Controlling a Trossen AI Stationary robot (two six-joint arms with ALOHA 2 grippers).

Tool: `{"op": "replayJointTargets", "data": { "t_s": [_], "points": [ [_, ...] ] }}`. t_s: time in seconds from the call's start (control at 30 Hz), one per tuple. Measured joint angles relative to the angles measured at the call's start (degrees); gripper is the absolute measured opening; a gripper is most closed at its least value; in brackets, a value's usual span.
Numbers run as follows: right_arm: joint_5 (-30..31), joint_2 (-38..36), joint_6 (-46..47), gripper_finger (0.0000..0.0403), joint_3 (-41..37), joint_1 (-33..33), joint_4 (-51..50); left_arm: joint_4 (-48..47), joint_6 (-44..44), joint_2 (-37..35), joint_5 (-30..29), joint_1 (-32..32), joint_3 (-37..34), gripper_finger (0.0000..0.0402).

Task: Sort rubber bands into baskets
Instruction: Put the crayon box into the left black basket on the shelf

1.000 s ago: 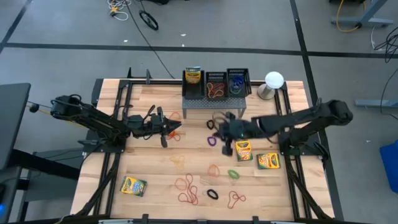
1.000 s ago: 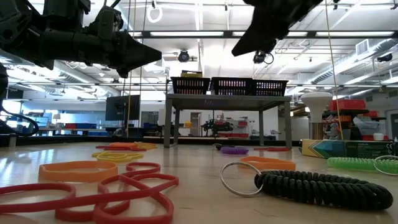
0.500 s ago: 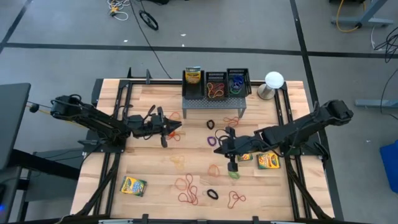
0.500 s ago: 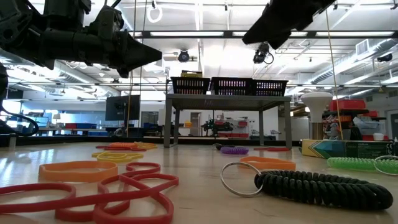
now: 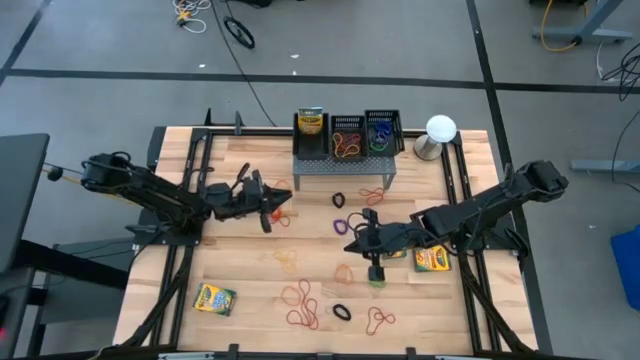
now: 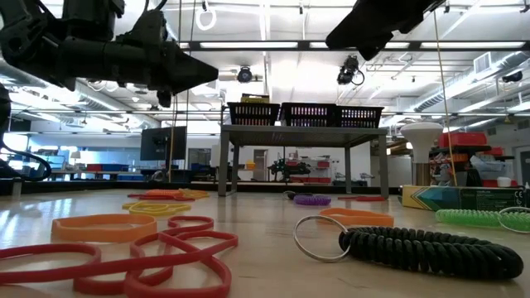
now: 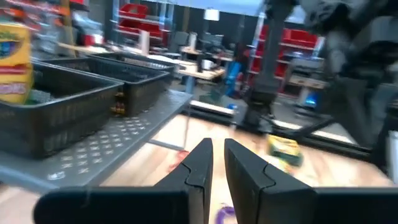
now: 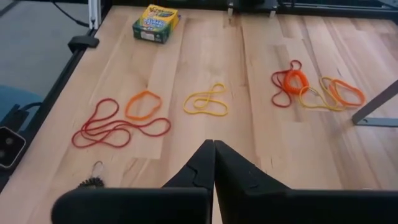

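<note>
Many rubber bands lie flat on the wooden table: red [image 5: 303,305], orange [image 5: 344,271], green [image 5: 376,281], purple [image 5: 340,225], yellow [image 8: 206,102]. Three black mesh baskets [image 5: 347,137] stand in a row on a grey perforated stand [image 5: 340,166] at the far edge; one holds a crayon box, two hold bands. My left gripper [image 5: 286,201] hovers left of the stand with a narrow gap between its fingers [image 7: 202,163] and nothing in it. My right gripper [image 5: 349,243] hangs shut and empty over mid-table, pointing toward the left edge and slanting down.
Crayon boxes lie at the near left [image 5: 214,298] and right of centre [image 5: 432,260], with another partly under my right arm. A black coil with a key ring [image 5: 342,312] lies near the front edge. A white dome object [image 5: 441,130] stands beside the baskets.
My right gripper has swung from in front of the stand toward the table's near edge, staying shut and empty, and has slowed in the last half second. My left gripper has rolled a little in place.
</note>
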Motion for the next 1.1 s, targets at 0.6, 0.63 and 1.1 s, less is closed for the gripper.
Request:
{"op": "replayJointTargets", "data": {
  "t_s": [0.6, 0.63, 1.1],
  "points": [
    [-0.05, 0.00, -0.55, 0.0013, 0.00, -3.63, 2.18, -4.04, -0.05, 9.03, 3.05, -6.55, 0.71, 0.0023],
    [-0.05, 0.00, -0.57, 0.0013, 0.00, -3.92, 2.18, -4.00, -0.92, 9.58, 3.11, -6.57, 0.71, 0.0027],
    [-0.39, 0.00, -1.93, 0.0013, 0.00, -5.57, 2.16, -2.86, 2.43, 10.88, 1.81, -6.60, 0.71, 0.0036]
  ]
}}
